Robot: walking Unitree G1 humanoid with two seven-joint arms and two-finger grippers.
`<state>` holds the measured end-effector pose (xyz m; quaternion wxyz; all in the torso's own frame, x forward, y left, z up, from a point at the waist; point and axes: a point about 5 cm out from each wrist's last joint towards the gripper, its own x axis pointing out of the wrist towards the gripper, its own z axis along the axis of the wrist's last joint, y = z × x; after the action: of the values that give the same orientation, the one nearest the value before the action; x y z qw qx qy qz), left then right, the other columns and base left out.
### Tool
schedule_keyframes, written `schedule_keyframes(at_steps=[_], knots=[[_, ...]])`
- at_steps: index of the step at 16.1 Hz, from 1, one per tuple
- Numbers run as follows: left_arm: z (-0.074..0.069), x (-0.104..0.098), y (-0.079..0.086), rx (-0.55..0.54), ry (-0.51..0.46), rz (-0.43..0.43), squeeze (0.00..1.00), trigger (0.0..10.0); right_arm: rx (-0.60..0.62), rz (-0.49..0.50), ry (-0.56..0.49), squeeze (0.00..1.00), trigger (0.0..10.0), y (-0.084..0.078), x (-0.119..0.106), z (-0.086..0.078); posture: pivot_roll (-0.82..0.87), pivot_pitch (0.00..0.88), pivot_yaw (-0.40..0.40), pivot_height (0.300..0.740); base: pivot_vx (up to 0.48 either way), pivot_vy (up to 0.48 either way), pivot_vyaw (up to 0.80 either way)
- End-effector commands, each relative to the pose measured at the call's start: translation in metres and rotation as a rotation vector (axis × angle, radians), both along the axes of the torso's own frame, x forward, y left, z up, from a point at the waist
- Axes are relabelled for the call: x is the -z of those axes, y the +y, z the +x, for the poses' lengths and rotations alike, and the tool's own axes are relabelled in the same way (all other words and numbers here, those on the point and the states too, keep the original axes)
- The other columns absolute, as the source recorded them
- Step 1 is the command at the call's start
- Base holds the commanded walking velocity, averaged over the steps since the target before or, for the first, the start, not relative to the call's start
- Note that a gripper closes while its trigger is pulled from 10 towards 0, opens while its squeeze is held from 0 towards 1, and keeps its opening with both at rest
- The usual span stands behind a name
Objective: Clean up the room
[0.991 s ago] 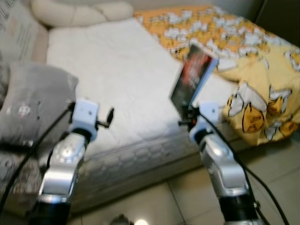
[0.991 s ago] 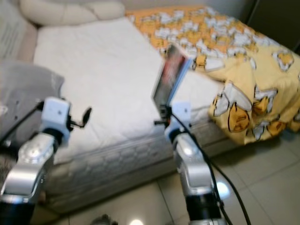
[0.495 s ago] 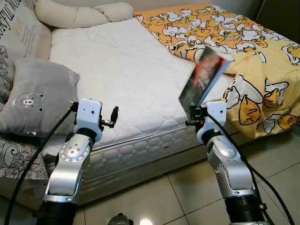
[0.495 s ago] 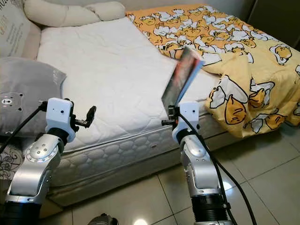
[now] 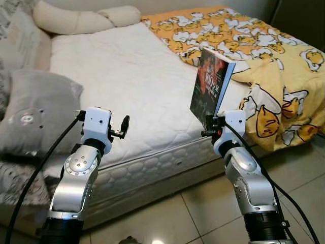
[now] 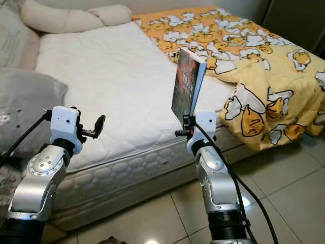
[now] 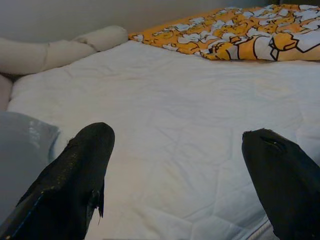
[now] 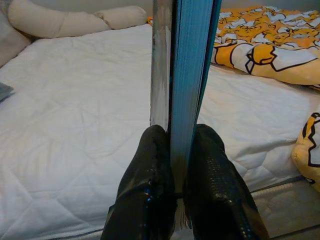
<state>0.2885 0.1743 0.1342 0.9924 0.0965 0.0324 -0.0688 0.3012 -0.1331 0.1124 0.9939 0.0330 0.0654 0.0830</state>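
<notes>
Our left gripper point(image 5: 123, 126) hangs spread and empty over the bed point(image 5: 117, 76). Our right gripper point(image 8: 175, 175) pinches only the book's point(image 5: 209, 86) lower edge, upright above the mattress edge; we judge it could pivot or slip.

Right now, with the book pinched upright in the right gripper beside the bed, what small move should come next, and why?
Probably carry the book away from the bed toward wherever it belongs. The right gripper is shut on its lower edge, holding it upright above the mattress edge, so the pickup looks done. The left gripper hangs open, holding nothing, over the mattress.
</notes>
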Motion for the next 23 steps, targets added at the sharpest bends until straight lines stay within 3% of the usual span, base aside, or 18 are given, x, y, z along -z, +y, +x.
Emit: schedule_keyframes(at_steps=[1,10,14,20,23], knots=[[0.0014,-0.0031,-0.0026,0.013,-0.007,0.004,0.08,10.0,-0.013,0.009,-0.041,0.0,10.0,0.0025,-0.0109,0.0038,0.06,0.0,0.037,0.74,0.311,0.0,0.0],[0.0022,-0.0025,-0.0008,0.013,-0.002,0.003,0.08,10.0,-0.034,-0.024,-0.042,0.0,10.0,0.0042,-0.0107,0.0052,0.06,0.0,0.038,0.74,0.334,0.0,0.0],[0.0025,-0.0027,-0.001,0.017,-0.003,0.004,0.09,10.0,-0.037,-0.032,-0.041,0.0,10.0,0.0054,-0.0101,0.0052,0.06,0.0,0.039,0.74,0.335,0.0,0.8],[0.0019,-0.0028,-0.0013,0.022,-0.003,-0.001,0.09,10.0,-0.014,-0.014,-0.043,0.0,10.0,0.0017,-0.0097,0.0052,0.06,0.0,0.04,0.74,0.334,0.0,0.0],[0.0003,-0.0019,-0.0016,0.025,0.0,-0.008,0.09,10.0,-0.058,-0.08,-0.048,0.0,10.0,0.0075,-0.0088,0.0032,0.06,0.0,0.037,0.74,0.336,0.0,0.0]])
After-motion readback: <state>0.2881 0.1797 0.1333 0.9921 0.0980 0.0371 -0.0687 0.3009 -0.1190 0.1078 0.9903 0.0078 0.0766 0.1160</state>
